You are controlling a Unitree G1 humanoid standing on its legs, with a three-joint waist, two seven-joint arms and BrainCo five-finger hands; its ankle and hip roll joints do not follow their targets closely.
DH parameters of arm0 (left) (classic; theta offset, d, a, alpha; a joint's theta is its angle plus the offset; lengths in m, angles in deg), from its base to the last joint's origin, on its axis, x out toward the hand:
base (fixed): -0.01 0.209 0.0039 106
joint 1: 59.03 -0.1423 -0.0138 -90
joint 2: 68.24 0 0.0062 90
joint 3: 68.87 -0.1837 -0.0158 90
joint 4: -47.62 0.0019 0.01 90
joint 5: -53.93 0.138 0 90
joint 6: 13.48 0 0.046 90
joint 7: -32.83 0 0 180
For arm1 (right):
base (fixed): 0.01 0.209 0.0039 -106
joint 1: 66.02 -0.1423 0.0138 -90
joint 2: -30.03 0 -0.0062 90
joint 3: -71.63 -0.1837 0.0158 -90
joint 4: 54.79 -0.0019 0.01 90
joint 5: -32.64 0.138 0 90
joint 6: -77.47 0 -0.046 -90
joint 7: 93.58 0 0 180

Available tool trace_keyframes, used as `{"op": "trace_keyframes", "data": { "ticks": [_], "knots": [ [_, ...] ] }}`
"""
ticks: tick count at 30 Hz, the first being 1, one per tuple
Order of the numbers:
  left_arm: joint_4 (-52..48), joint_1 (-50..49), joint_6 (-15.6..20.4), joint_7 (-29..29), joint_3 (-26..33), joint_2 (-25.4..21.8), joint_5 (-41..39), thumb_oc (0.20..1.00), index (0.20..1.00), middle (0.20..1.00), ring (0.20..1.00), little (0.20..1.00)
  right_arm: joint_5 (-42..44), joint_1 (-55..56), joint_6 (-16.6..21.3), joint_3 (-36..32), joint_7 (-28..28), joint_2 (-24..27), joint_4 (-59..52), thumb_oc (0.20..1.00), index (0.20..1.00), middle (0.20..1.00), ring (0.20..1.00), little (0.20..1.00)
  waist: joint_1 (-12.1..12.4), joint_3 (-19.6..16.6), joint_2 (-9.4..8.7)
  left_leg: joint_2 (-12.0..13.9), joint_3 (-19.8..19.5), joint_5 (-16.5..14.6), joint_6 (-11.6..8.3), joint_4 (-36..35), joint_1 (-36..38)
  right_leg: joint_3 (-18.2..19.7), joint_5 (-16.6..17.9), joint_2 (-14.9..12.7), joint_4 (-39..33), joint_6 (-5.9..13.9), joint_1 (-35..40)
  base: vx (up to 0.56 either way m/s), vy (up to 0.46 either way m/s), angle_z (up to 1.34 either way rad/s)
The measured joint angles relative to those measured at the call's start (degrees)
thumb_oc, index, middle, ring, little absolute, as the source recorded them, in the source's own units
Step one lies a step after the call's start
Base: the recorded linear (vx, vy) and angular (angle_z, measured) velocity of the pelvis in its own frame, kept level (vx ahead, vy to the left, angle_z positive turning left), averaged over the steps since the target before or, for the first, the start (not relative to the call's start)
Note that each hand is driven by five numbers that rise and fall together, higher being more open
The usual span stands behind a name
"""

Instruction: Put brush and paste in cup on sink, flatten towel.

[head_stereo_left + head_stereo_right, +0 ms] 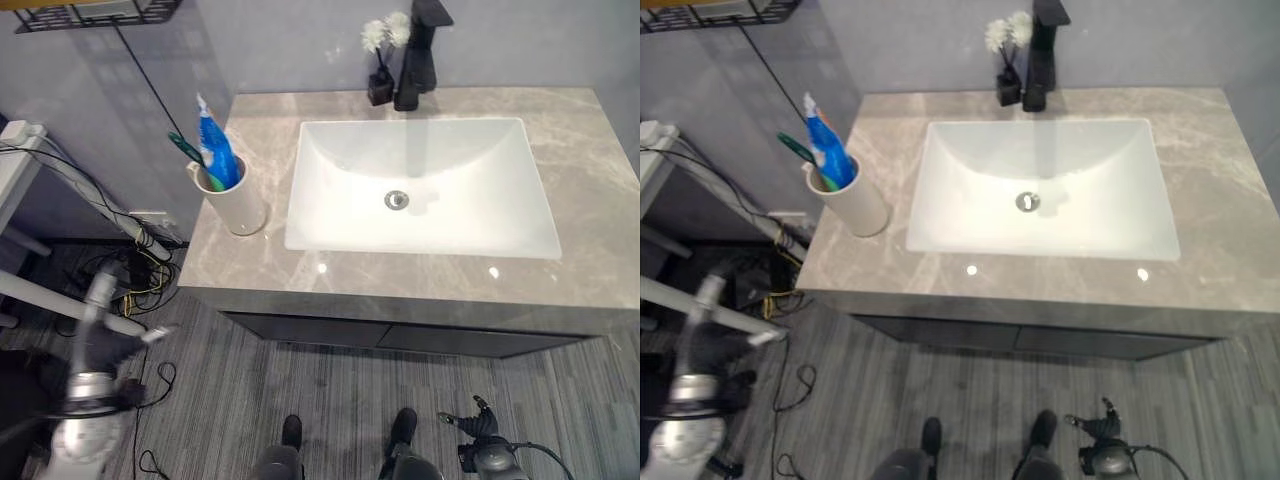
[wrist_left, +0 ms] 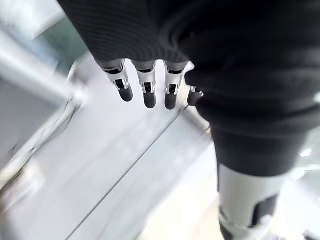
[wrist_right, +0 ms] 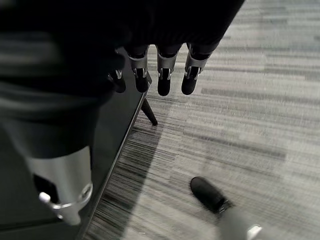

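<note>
Left eye view: brush (image 1: 187, 149) and paste (image 1: 216, 148) already upright in cup (image 1: 233, 200), at left edge of bench (image 1: 420, 272) beside sink (image 1: 424, 186).

Right eye view: same layout.

Left wrist: left hand (image 2: 145, 87) relaxed, straight, empty.

Right wrist: right hand (image 3: 162, 75) likewise, above floor.

Probably towel step left; next, locating towel.

cup (image 1: 235, 198): on the table (image 1: 590, 170), frame left, beside the basin
brush (image 1: 190, 152), paste (image 1: 217, 150): standing in the cup
basin (image 1: 425, 185): centre of the table
faucet (image 1: 424, 55): behind the basin, upper centre
vase (image 1: 380, 80): just left of the faucet
</note>
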Motion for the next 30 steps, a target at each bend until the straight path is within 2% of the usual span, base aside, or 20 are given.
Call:
{"op": "trace_keyframes", "data": {
  "ticks": [3,10,11,12,13,18,25,30],
  "knots": [
    [-2.25,2.59,1.96,0.99,-0.21,0.81,-4.63,1.000,1.000,1.000,1.000,1.000,-3.34,0.59,-0.81,0.61,-0.60,0.45,0.57,1.000,1.000,1.000,1.000,1.000,0.13,-0.29,-0.49,-0.16,-0.44,0.22,0.12,-0.70,0.70,-0.47,-0.19,-0.13,-0.01,0.23,0.68,0.06,0.044,0.10],
    [-8.54,4.81,2.18,9.95,-5.28,0.73,-13.56,1.000,1.000,1.000,1.000,1.000,-5.80,1.18,-1.61,3.07,-3.40,0.07,0.31,1.000,1.000,1.000,1.000,1.000,-0.43,-2.22,-1.49,-0.05,0.67,0.24,0.11,-1.01,0.94,0.60,-0.03,0.30,0.22,-0.01,0.04,0.04,0.025,-0.08],
    [-8.71,4.46,2.17,11.12,-5.84,0.67,-13.79,0.573,0.573,0.573,0.573,0.573,-5.80,1.11,-1.62,3.19,-3.77,-0.01,0.17,1.000,1.000,1.000,1.000,1.000,-0.30,-2.38,-1.43,0.05,1.19,0.29,0.04,-1.43,1.48,1.04,0.01,0.45,0.22,-0.07,0.04,0.01,-0.003,-0.23],
    [-8.82,4.24,2.08,11.80,-5.94,0.64,-14.01,0.263,0.263,0.263,0.263,0.263,-5.77,1.24,-1.65,3.24,-3.82,-0.05,-0.28,1.000,1.000,1.000,1.000,1.000,-0.53,-2.52,-1.45,0.16,1.68,0.31,0.01,-1.58,1.79,1.36,0.06,0.60,0.02,-0.13,-0.02,0.01,-0.012,-0.17],
    [-9.18,4.34,2.09,12.51,-6.20,0.63,-15.35,0.200,0.200,0.200,0.200,0.200,-5.77,1.47,-1.67,3.29,-3.83,-0.07,-0.67,1.000,1.000,1.000,1.000,1.000,-0.94,-2.65,-1.43,0.22,1.66,0.30,0.00,-1.66,1.61,1.40,0.01,0.67,0.01,-0.16,-0.02,0.01,-0.016,-0.10],
    [-9.01,3.79,1.23,14.53,-12.42,0.32,-16.43,0.200,0.200,0.200,0.200,0.200,-5.94,2.29,-2.25,4.32,-3.82,-0.32,-0.39,1.000,1.000,1.000,1.000,1.000,-1.55,-3.67,-1.24,0.43,1.81,0.41,-0.13,-1.65,0.65,1.56,-0.04,0.92,0.00,-0.41,-1.12,0.00,-0.003,-0.01],
    [-2.84,2.90,-0.31,16.12,-16.67,0.70,-17.00,0.200,0.200,0.200,0.200,0.200,-6.93,2.72,-2.50,4.26,-3.73,-0.17,-0.26,1.000,1.000,1.000,1.000,1.000,-1.76,-4.21,-0.05,0.87,1.66,0.54,-0.26,-1.67,0.54,1.33,0.10,1.34,-0.02,-0.55,-1.44,0.00,0.000,0.00],
    [1.00,1.98,-2.02,16.15,-17.02,1.66,-17.02,0.200,0.200,0.200,0.200,0.200,-6.87,2.47,-2.51,4.17,-3.58,-0.11,-0.29,1.000,1.000,1.000,1.000,1.000,-1.79,-4.02,1.01,0.87,1.60,0.82,-0.42,-1.65,-0.98,1.34,0.04,1.34,-0.02,-0.85,-2.89,0.00,-0.001,0.01]
  ]
}}
